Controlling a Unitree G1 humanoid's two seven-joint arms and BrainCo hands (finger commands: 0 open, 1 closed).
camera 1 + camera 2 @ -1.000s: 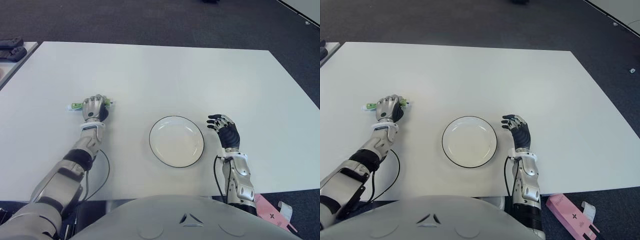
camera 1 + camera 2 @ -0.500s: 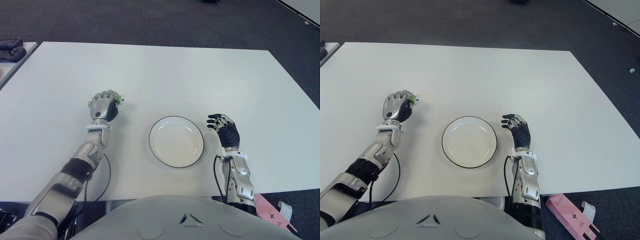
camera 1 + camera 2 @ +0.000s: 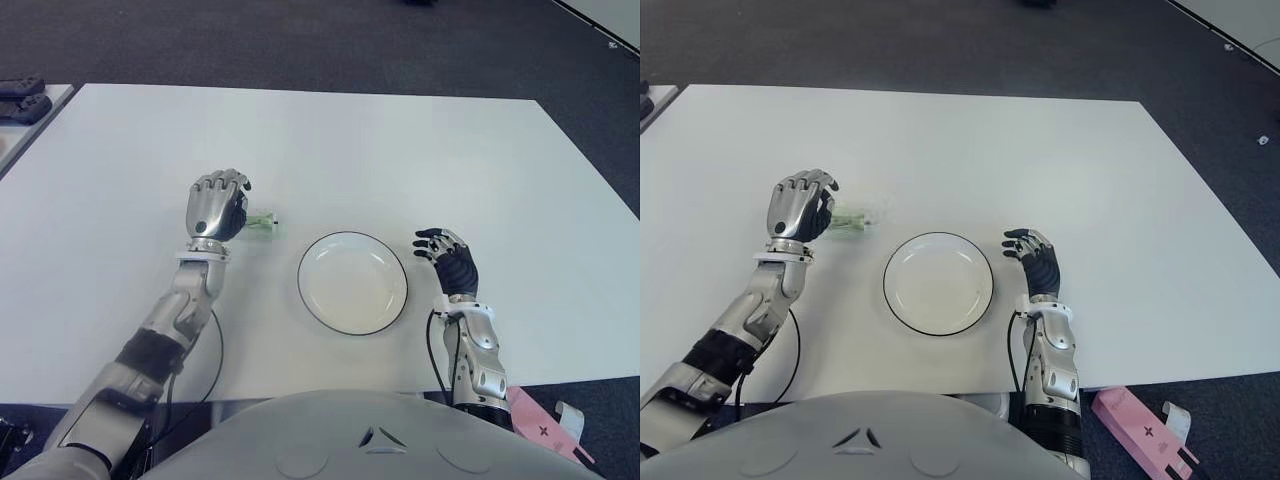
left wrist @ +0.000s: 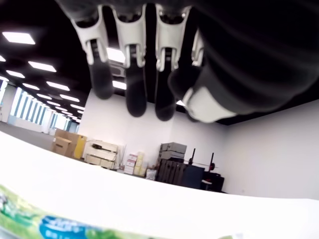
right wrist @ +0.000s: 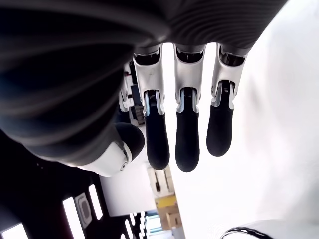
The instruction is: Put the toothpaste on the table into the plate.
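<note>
The toothpaste (image 3: 262, 222), a green and white tube, shows just beside the left hand (image 3: 217, 206) at the hand's 3 o'clock, near the plate (image 3: 353, 282) but outside its rim, at the plate's 10 o'clock. The tube's image is smeared, so whether it lies flat on the surface (image 3: 400, 150) or is airborne cannot be determined. In the left wrist view the fingers (image 4: 135, 74) hang extended with a clear gap between them and the tube (image 4: 55, 225) below; the hand is relaxed and holds nothing.

The right hand (image 3: 448, 258) shows just beside the plate at its 3 o'clock, fingers loosely extended, nothing held.

Assessment: the task is not complete. The plate is bare. The tube has reached the plate's neighbourhood only. Remaining work: regain a grip on the tube or push it, carry it over the rim, and deposit it inside.
</note>
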